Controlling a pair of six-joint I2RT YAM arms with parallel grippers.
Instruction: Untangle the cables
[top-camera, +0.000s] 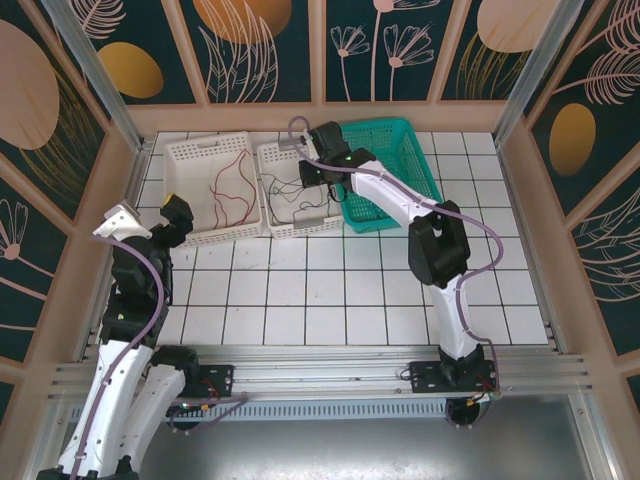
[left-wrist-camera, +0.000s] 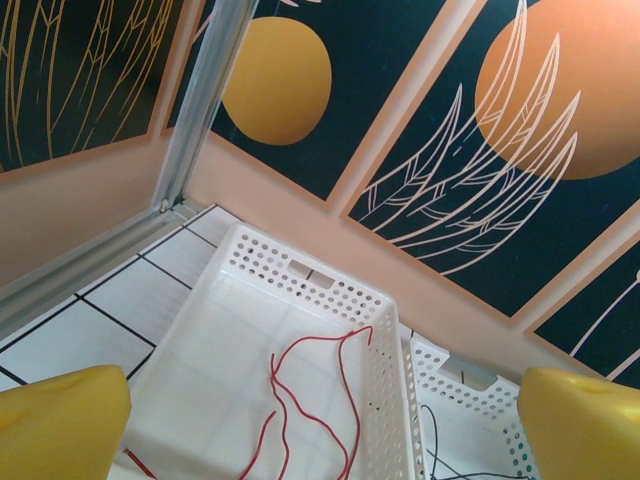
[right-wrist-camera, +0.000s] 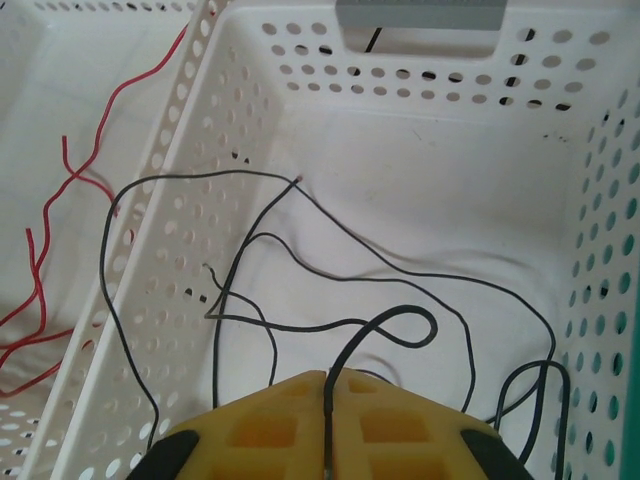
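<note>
**Left arm** (top-camera: 125, 290): folded upright over its base, wrist raised. **Left gripper** (left-wrist-camera: 320, 440): jaws spread wide, its yellow fingertips (left-wrist-camera: 60, 425) far apart. **Right arm** (top-camera: 400, 205): stretched forward and to its left, wrist pitched downward. **Right gripper** (right-wrist-camera: 328, 405): jaws closed, yellow pads (right-wrist-camera: 270, 430) meeting on a black cable (right-wrist-camera: 352, 340) that rises from their seam.

In one white perforated basket (left-wrist-camera: 388, 395) lie thin red wires (left-wrist-camera: 310, 343); in the adjoining white basket (right-wrist-camera: 400, 150), looping thin black wires (right-wrist-camera: 400, 308).

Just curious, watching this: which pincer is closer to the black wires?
Right. The right pincer is over the middle white basket, shut on a black wire. The left pincer hangs open at the left basket's near corner, by the red wires.
</note>
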